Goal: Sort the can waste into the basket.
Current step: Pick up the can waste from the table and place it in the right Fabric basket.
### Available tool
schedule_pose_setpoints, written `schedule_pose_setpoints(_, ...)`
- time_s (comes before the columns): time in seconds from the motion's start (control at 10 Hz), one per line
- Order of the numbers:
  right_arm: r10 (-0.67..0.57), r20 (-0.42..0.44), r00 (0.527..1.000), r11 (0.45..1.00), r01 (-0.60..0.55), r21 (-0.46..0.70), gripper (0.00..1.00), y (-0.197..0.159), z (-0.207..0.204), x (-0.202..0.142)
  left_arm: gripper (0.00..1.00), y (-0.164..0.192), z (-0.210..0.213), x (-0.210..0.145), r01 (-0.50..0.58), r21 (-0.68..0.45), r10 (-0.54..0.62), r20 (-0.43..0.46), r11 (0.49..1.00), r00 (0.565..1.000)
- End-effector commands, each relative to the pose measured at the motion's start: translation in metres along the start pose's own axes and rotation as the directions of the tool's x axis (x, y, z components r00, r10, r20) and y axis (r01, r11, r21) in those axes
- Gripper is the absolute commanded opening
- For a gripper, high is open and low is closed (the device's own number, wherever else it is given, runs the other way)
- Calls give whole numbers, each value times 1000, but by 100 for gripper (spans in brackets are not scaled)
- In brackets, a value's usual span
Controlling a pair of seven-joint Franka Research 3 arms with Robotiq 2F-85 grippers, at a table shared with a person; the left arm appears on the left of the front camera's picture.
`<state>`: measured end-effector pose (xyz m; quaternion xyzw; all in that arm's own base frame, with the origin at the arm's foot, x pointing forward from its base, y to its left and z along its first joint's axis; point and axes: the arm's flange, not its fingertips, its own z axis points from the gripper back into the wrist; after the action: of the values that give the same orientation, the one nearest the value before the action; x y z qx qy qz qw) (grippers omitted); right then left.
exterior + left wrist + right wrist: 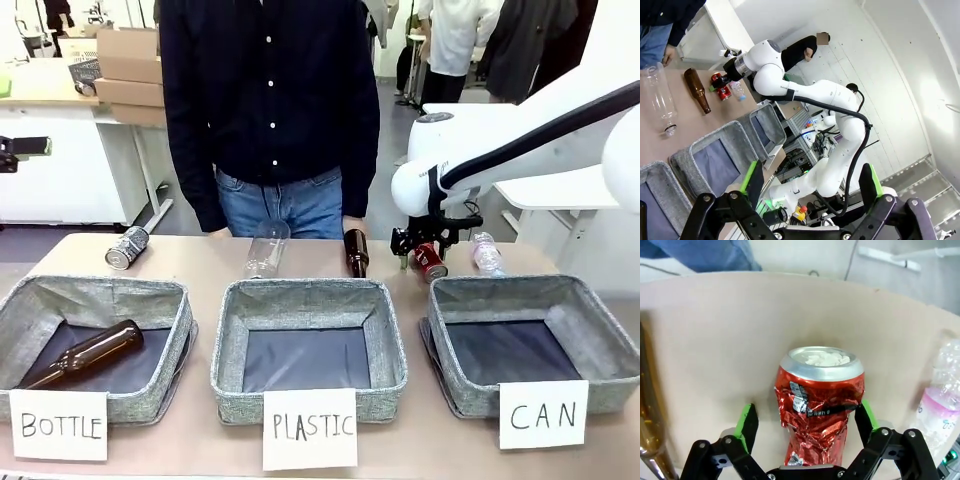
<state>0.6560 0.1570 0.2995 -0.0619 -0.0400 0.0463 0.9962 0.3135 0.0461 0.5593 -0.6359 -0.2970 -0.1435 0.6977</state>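
1. Nearest us, three white cards stand along the near edge of the table. They read "BOTTLE" at the left, "PLASTIC" in the middle and "CAN" at the right.
2. Behind each card sits a grey fabric bin.
   - The left bin holds a brown bottle lying on its side.
   - The middle bin shows its dark floor.
   - The basket at the right, behind the "CAN" card, also shows its dark floor.
3. The left claw hangs in the air above the bins. It is spread wide, with its green pads well apart.
4. Beyond the bins, a row of things lies on the bare table. From left to right we see:
   - a dark can on its side at the far left, well apart from the basket;
   - a clear plastic bottle;
   - a second brown bottle;
   - a crushed red can, just beyond the basket's far left corner;
   - a small plastic bottle.
5. The right claw is down at the red can and is spread, with a finger on each side. One green pad stands clear of the can and the other is just beside its edge. We cannot tell whether that pad touches the can.
6. At the far side stands a person in a dark shirt and blue jeans, close against the table's far edge.
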Motion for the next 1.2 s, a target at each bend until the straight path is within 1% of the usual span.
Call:
schedule_pose_setpoints(0.0,-40,29,999,999,39,29,100,-1,0,-4,100,-2,-2,2,22,-23,-21,14,1000,1000)
schedule_pose_setpoints(0.1,-45,44,998,999,43,31,71,-2,2,-3,100,-2,-2,2,22,-23,-21,14,1000,1000)
schedule_pose_setpoints(0.3,-43,33,999,998,41,46,12,-2,4,-3,100,-2,-2,2,22,-23,-21,14,1000,1000)
schedule_pose_setpoints(0.4,-43,34,999,998,41,49,0,-2,4,-3,100,-2,-2,2,22,-23,-21,14,1000,1000)
schedule_pose_setpoints(0.6,-50,41,998,997,47,63,0,-2,6,-4,100,-2,-2,2,22,-23,-21,14,1000,1000)
schedule_pose_setpoints(0.7,-51,36,998,996,49,75,3,-3,8,-4,100,-2,-2,2,22,-23,-21,14,1000,1000)
schedule_pose_setpoints(0.8,-47,28,998,995,44,93,0,-3,10,-4,100,-2,-2,2,22,-23,-21,14,1000,1000)
schedule_pose_setpoints(1.1,-27,26,999,994,24,111,0,-2,17,-4,100,-2,-2,2,22,-23,-21,14,1000,1000)
